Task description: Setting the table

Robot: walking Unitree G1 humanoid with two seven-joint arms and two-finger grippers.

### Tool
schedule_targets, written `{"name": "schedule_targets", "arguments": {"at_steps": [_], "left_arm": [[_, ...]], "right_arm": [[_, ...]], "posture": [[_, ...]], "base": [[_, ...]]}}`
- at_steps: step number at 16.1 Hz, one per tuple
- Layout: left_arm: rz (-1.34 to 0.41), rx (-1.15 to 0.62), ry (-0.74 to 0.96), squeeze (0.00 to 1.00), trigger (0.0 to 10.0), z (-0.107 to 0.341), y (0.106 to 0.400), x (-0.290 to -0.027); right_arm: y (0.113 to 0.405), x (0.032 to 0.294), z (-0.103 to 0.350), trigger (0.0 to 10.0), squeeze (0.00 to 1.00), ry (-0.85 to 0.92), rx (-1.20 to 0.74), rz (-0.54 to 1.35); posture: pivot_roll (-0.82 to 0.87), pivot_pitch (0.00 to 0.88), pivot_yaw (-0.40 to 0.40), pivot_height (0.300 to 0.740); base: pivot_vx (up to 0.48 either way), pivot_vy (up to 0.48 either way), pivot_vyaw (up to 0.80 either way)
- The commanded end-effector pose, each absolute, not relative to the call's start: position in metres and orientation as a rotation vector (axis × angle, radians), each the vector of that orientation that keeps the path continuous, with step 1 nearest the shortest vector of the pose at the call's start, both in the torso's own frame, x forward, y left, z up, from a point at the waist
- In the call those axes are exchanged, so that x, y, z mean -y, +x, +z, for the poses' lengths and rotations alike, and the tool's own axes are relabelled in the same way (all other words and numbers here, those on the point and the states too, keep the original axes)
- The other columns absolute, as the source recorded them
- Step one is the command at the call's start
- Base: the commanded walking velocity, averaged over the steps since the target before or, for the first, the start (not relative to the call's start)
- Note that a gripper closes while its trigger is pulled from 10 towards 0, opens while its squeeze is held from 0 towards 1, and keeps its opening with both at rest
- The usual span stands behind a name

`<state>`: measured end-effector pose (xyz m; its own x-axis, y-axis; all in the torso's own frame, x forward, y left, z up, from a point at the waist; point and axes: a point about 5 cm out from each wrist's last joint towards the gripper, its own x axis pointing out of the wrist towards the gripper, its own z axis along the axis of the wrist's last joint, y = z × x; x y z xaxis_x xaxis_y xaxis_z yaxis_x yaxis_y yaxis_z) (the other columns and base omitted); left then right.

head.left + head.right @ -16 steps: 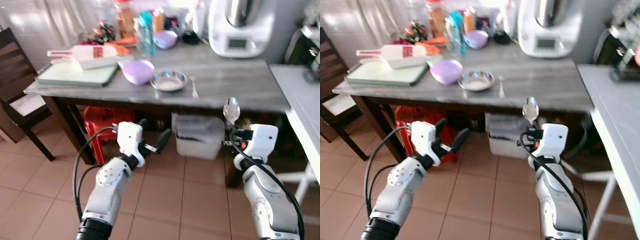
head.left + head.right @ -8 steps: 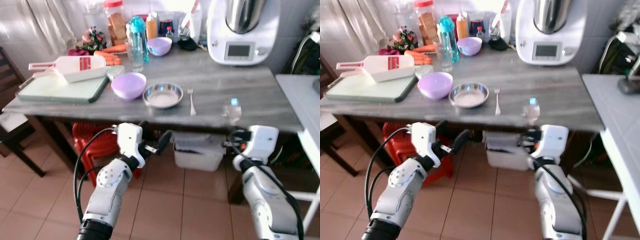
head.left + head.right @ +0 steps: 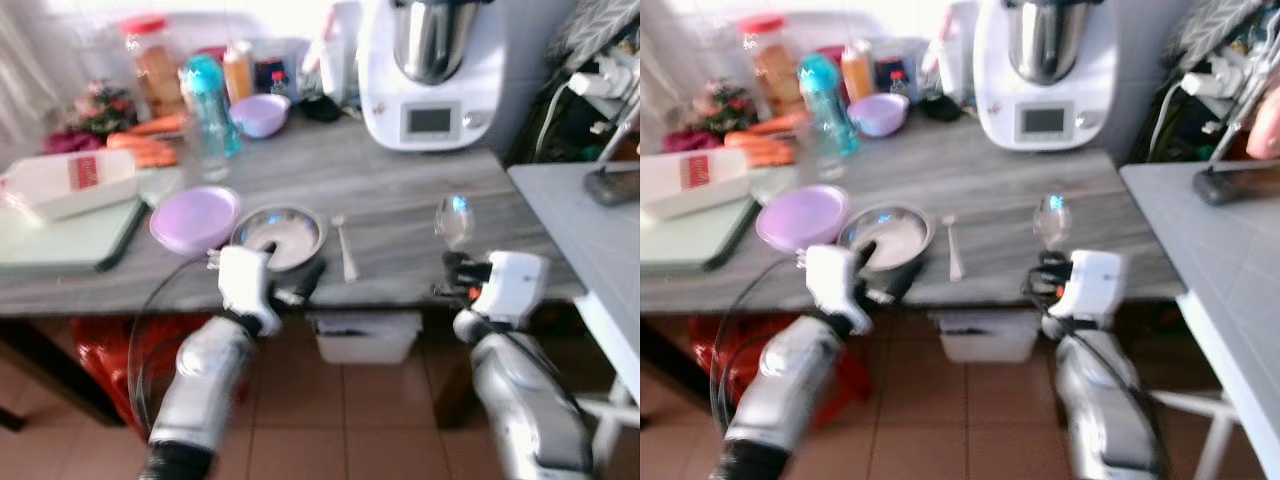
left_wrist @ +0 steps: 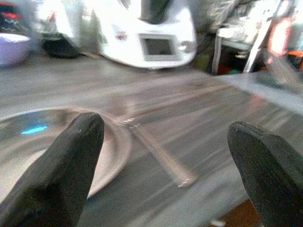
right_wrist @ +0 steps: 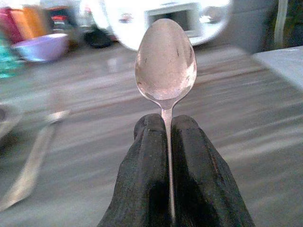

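Grey wood-grain table, operator, stocked as follows. Steel plate sits near the front edge, with a fork just to its right and a lilac bowl just to its left. At the far side stands a white kitchen machine. Your right gripper is clamped on a spoon, held upright (bowl uppermost) at the near edge, right of the fork. Your left gripper hangs spread wide at the near edge, before the plate and fork.
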<state>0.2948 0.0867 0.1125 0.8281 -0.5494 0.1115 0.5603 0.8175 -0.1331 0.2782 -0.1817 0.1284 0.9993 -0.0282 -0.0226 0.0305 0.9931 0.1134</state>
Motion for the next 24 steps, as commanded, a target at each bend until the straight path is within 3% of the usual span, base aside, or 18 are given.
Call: {"name": "schedule_targets", "arguments": {"at_steps": [1,9,13,24], "left_arm": [[-0.553,0.076,-0.130,0.00,10.0,0.115,0.298,-0.100],[-0.486,0.165,-0.011,0.00,10.0,0.125,0.288,-0.122],[-0.594,0.123,0.089,0.00,10.0,0.116,0.259,-0.146],[-0.711,0.054,0.085,0.00,10.0,0.108,0.247,-0.149]], "right_arm": [[0.281,0.170,0.137,10.0,0.00,0.127,0.020,0.009],[0.277,0.168,0.133,10.0,0.00,0.115,0.012,0.010],[0.285,0.166,0.126,10.0,0.00,0.145,-0.075,0.056],[0.307,0.140,0.103,10.0,0.00,0.169,-0.266,0.089]], "posture": [[-0.05,0.022,0.056,0.740],[-0.05,0.025,0.060,0.740],[-0.03,0.029,0.057,0.740],[-0.02,0.029,0.054,0.740]], "base": [[0.480,0.000,0.00],[0.104,0.000,0.00],[0.000,0.000,0.00],[0.000,0.000,0.00]]}}
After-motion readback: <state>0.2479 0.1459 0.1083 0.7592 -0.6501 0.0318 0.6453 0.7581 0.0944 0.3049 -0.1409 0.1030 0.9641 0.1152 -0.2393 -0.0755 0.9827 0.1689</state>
